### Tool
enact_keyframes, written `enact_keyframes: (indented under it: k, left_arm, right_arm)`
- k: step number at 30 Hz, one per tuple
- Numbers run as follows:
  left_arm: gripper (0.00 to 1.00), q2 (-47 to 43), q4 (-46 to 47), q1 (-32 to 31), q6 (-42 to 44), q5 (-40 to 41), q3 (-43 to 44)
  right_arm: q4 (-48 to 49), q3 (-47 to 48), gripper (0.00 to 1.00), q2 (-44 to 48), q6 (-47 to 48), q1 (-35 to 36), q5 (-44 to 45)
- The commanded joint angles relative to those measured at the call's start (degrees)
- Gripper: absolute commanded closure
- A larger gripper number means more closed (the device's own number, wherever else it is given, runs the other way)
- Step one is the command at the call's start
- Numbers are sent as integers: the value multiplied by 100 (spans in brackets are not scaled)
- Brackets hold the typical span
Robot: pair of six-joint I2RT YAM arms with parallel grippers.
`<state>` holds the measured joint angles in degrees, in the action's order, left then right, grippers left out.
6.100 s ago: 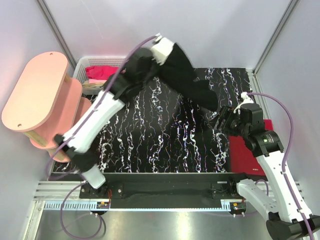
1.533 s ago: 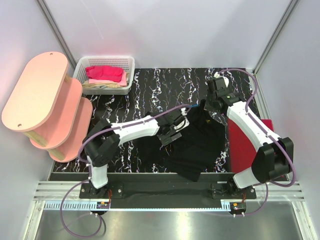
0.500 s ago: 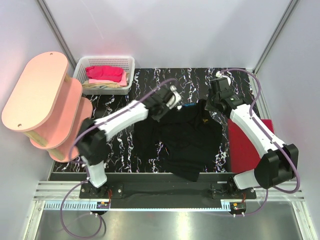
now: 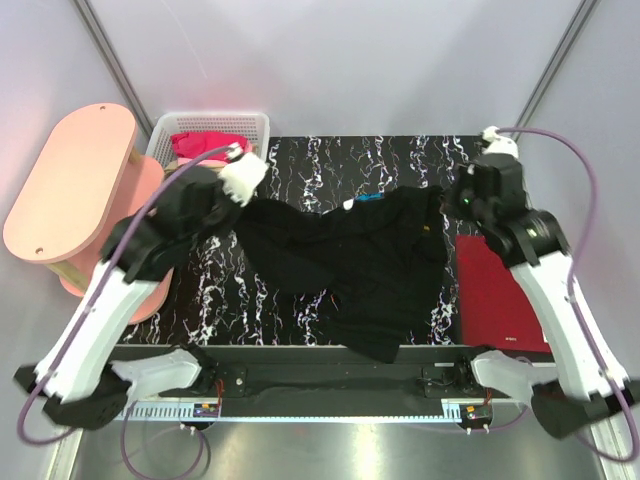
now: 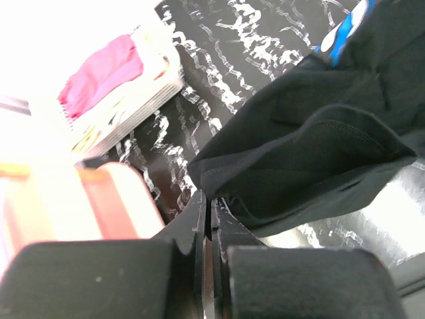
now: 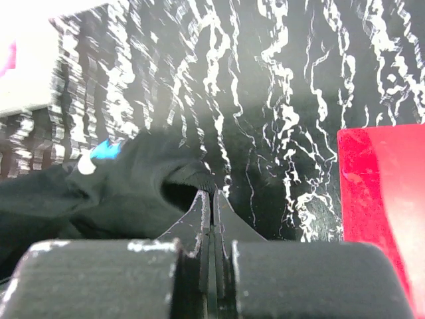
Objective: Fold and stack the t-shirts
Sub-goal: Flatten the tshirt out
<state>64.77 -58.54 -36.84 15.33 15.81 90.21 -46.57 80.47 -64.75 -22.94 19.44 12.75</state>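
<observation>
Pinching an edge fold of the soft black short-sleeved cloth t-shirt point(image 4: 370, 265) with the left gripper point(image 5: 211, 199), jaws closed to a slit on the fabric. Clamping the opposite edge of the same shirt with the right gripper point(image 6: 211, 194), jaws likewise pressed together on cloth. Holding the garment stretched between the two, upper edge raised, lower part draping onto the black surface with white marbled streaks point(image 4: 330, 165) toward its near edge. Seeing a small blue-and-white mark by the collar, possibly a label or print; too blurred to tell. Noting a dark red board lying flat at the surface's right edge, just beside the black shirt. Noting a bright pink cloth t-shirt point(image 4: 200, 148) sitting in the white plastic mesh basket point(image 4: 215, 117) at far left.
</observation>
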Motion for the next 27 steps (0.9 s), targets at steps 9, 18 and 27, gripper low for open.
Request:
enact_keyframes:
  k: [9, 18, 27]
  left_arm:
    - [98, -1871, -1967, 318, 550, -570, 664]
    - [100, -1996, 130, 326, 1226, -281, -3004]
    - [100, 977, 3392, 1493, 1903, -729, -4049]
  right_arm:
    - [-2128, 1691, 100, 1588, -290, -19, 104]
    - [-979, 349, 100, 535, -598, -19, 631]
    - [674, -93, 100, -1609, -519, -1170, 465]
